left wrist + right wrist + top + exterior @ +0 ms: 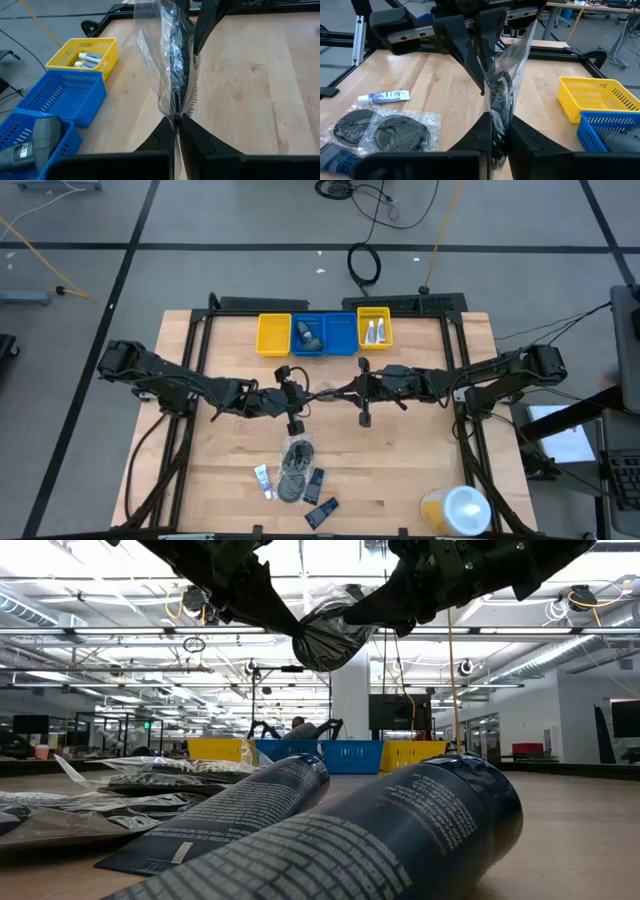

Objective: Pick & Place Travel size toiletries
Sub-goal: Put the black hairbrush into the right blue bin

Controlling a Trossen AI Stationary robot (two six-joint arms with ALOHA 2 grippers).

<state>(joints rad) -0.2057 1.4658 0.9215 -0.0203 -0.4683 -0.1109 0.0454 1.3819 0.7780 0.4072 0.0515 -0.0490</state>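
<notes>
A clear plastic bag [325, 393] with a dark black item inside hangs in the air between my two grippers above the middle of the table; it also shows in the low view [328, 635]. My left gripper [177, 122] and my right gripper [497, 127] are each shut on one side of it. On the near part of the table lie a white-and-blue tube [262, 477], clear bags with round black pieces [295, 460] and dark packets [322, 512]. Two small tubes [374, 332] lie in the far yellow bin. My left gripper pinches the clear bag's edge [176, 112] between its two fingers, coming level from the table's left. The bag is lifted clear and stretches away from the fingers to the other gripper. My right gripper pinches the bag's opposite edge [499, 117] between its two fingers, level from the table's right. The film [517, 45] runs on to the left gripper, clear of the table.
A row of bins stands at the far edge: yellow [273, 333], two blue [307, 345] [342, 333], yellow [385, 312]. A grey bottle [35, 137] lies in one blue bin. A large yellow container with a white lid [455, 510] stands at the near right corner.
</notes>
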